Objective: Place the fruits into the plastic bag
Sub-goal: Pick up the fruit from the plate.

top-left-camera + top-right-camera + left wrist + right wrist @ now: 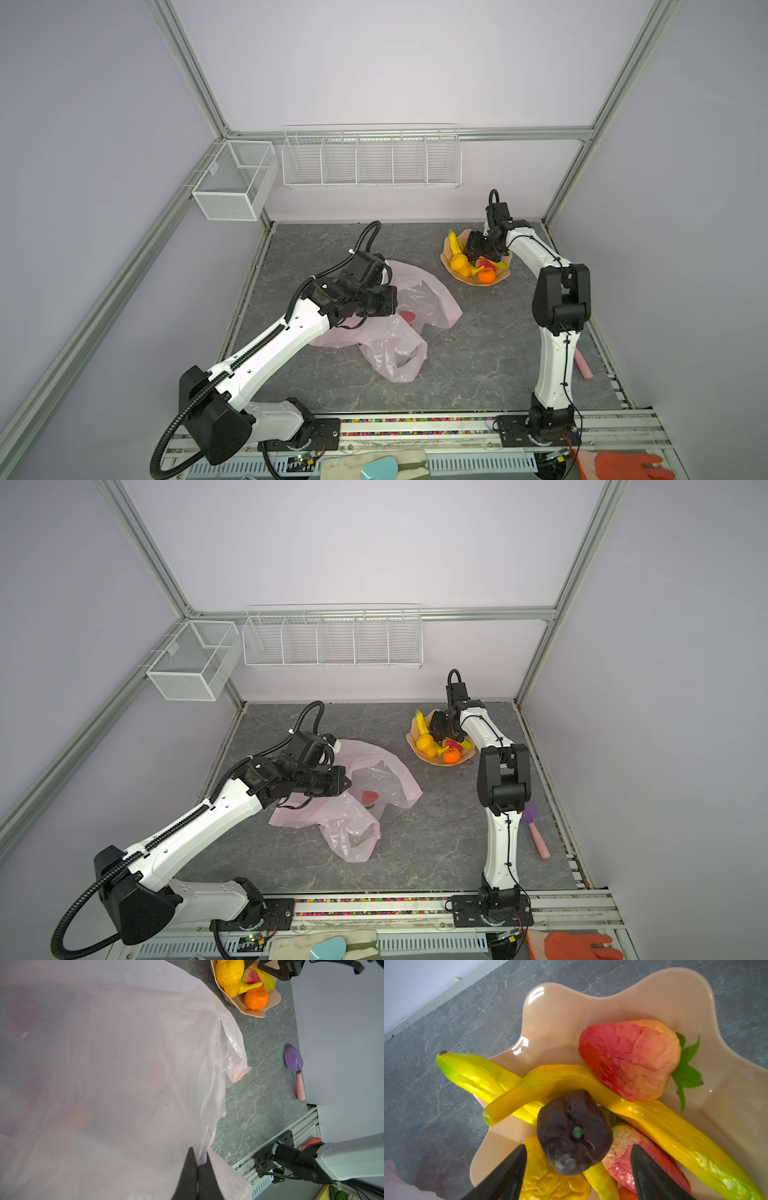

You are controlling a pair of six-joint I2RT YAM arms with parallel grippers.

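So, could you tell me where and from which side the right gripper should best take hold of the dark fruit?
Probably across its round body, coming from above: the dark fruit sits on top of the crossed bananas, green stem end towards the gripper, its sides seemingly free. The right gripper stands open astride it.

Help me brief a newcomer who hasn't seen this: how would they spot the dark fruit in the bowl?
On the grey table, at the back, right of centre, sits a peach scalloped bowl of toy fruit. The dark fruit lies atop the crossed yellow bananas, between the open jaws of the right gripper. It is the only brown-purple piece, wrinkled, with a green stem dot.
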